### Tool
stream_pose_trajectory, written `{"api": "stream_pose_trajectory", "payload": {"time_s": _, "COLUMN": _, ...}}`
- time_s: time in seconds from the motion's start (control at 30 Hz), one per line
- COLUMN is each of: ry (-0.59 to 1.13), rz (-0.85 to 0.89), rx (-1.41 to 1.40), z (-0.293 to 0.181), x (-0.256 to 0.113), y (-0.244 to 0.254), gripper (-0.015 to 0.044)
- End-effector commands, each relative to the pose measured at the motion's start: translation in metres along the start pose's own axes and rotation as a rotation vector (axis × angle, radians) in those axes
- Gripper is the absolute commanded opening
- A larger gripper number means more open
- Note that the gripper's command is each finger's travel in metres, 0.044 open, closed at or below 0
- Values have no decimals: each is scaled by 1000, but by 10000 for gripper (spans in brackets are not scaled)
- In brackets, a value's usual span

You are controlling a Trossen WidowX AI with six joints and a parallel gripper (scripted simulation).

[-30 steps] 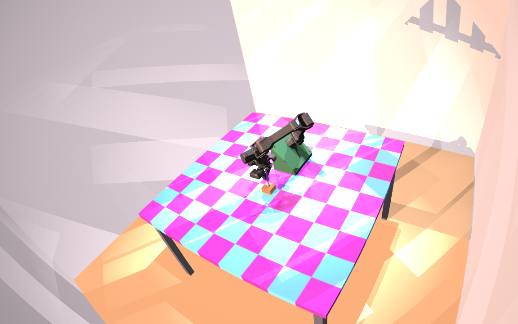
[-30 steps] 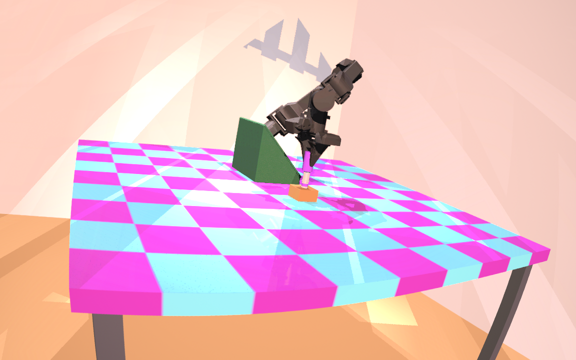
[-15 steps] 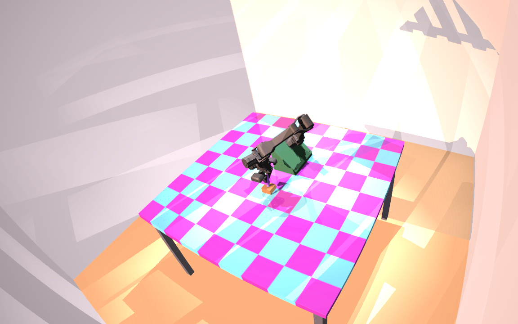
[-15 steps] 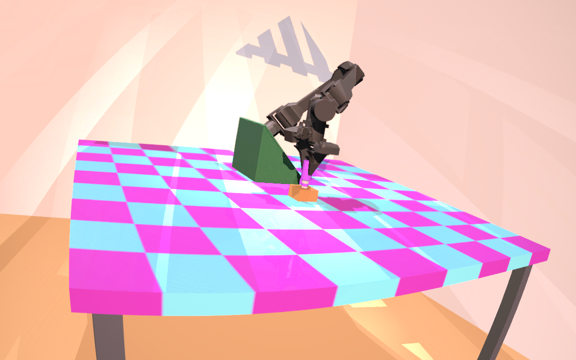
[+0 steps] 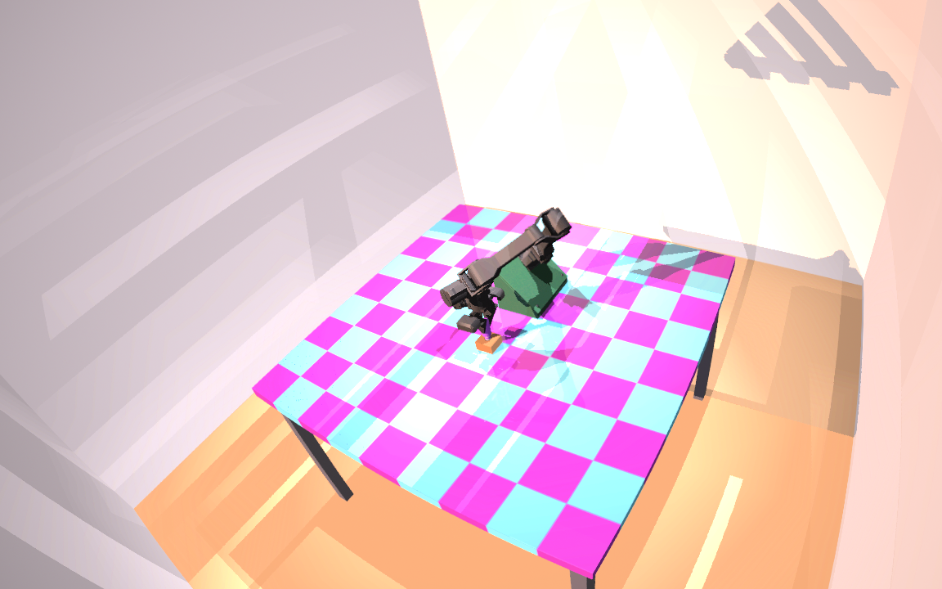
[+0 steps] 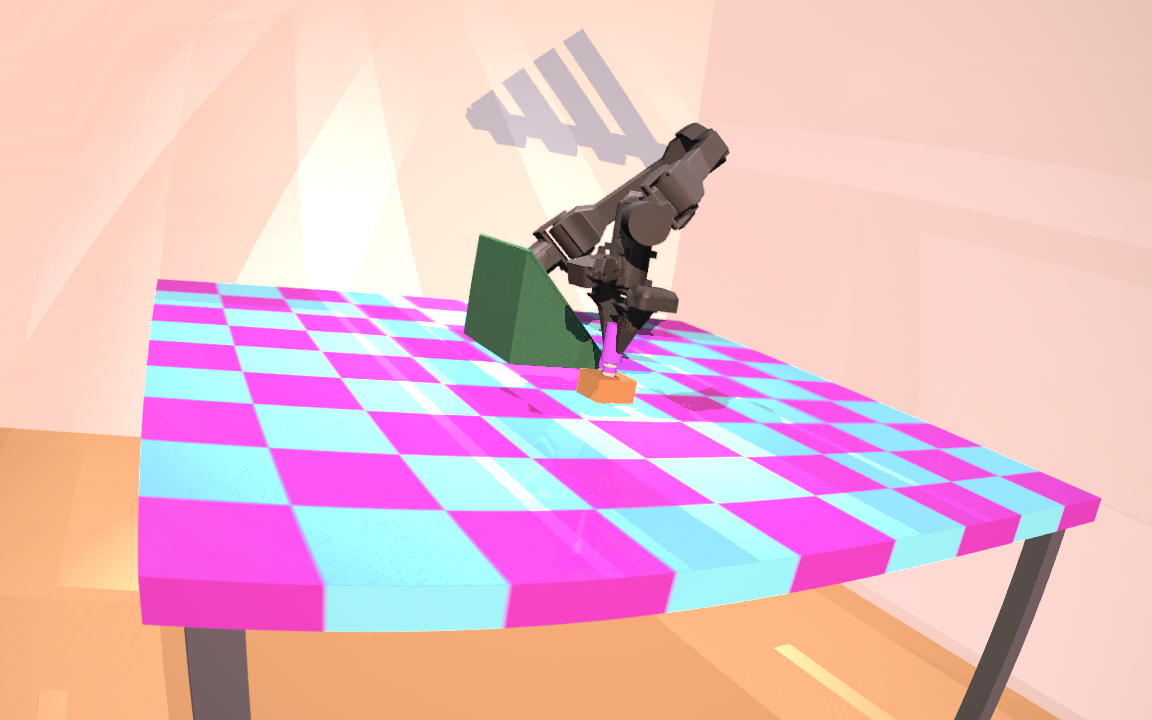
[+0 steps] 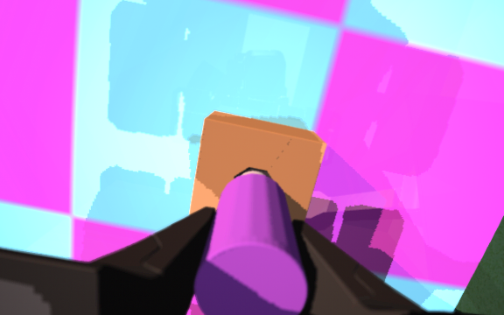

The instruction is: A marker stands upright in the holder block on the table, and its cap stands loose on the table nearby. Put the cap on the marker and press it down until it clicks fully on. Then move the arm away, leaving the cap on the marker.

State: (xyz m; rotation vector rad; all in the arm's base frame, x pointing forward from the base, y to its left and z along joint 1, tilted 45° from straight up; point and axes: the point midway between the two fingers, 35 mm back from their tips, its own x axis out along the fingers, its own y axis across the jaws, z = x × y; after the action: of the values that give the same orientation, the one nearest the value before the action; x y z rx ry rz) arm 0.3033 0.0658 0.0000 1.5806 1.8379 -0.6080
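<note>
The orange holder block stands on the checkered table. The purple cap is upright over the marker, directly above the block. Only a short pale and purple bit of the marker shows below the cap; in the wrist view a pale sliver shows at the cap's far edge. The rest of the marker is hidden inside the cap. My gripper is shut on the cap, one dark finger on each side. Whether the cap is fully seated I cannot tell.
A green wedge-shaped base carries the arm and stands close behind the block. The checkered table extends around them, with its edges in the top and exterior views.
</note>
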Motion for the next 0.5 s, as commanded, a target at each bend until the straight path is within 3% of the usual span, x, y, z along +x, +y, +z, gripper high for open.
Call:
{"api": "stream_pose_trajectory", "payload": {"time_s": 0.0, "ry": 0, "rz": 0, "rx": 0, "z": 0, "x": 0, "y": 0, "gripper": 157}}
{"api": "stream_pose_trajectory", "payload": {"time_s": 0.33, "ry": 0, "rz": 0, "rx": 0, "z": 0, "x": 0, "y": 0, "gripper": 420}}
{"api": "stream_pose_trajectory", "payload": {"time_s": 0.47, "ry": -4, "rz": 0, "rx": 0, "z": 2, "x": -28, "y": 2, "gripper": 440}}
